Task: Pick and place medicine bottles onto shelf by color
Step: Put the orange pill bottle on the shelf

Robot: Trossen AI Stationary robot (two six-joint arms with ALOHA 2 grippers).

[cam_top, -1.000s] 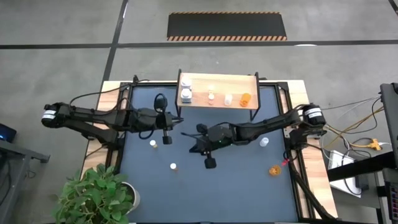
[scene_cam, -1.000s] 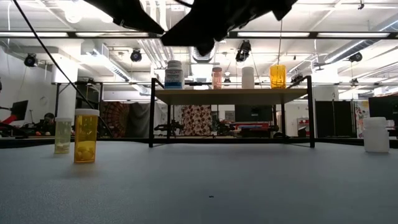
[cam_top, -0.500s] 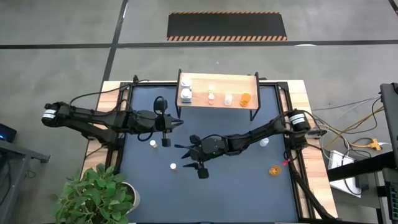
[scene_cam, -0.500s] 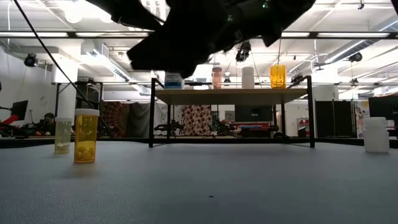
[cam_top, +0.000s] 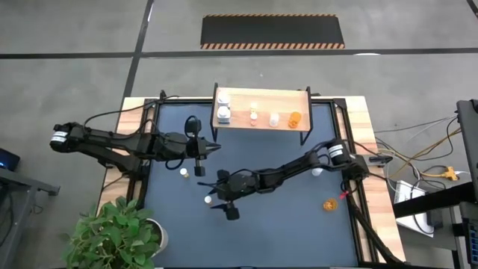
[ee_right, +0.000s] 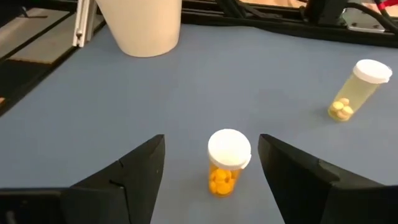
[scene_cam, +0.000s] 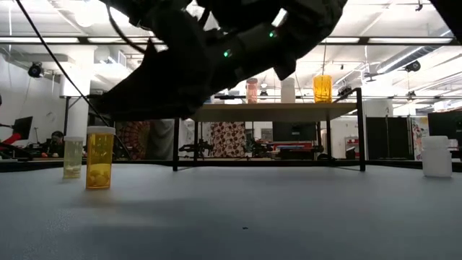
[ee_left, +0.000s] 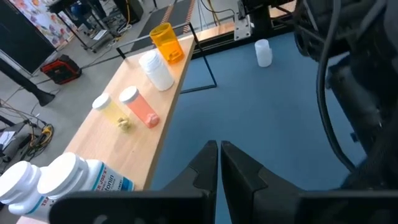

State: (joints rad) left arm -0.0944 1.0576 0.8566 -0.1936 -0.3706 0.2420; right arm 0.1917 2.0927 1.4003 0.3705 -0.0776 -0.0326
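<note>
Amber bottle (ee_right: 227, 163), white-capped, upright on bench: likely light, rigid, slick; grasp mid-body. Right gripper (ee_right: 211, 168) fingers released, flanking it. Left gripper (ee_left: 219, 163) clenched, empty.

Right gripper (ee_right: 211, 158) part open, low; left gripper (ee_left: 219, 155) shut, hovering

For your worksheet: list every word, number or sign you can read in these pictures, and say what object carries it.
No text reads clearly.
White bottle standing on the shelf, left wrist view: blue label print ending in something like "…nin", too blurred to quote.
Same bottle in the high view: label too small.
Other bottles: no readable print.
</note>
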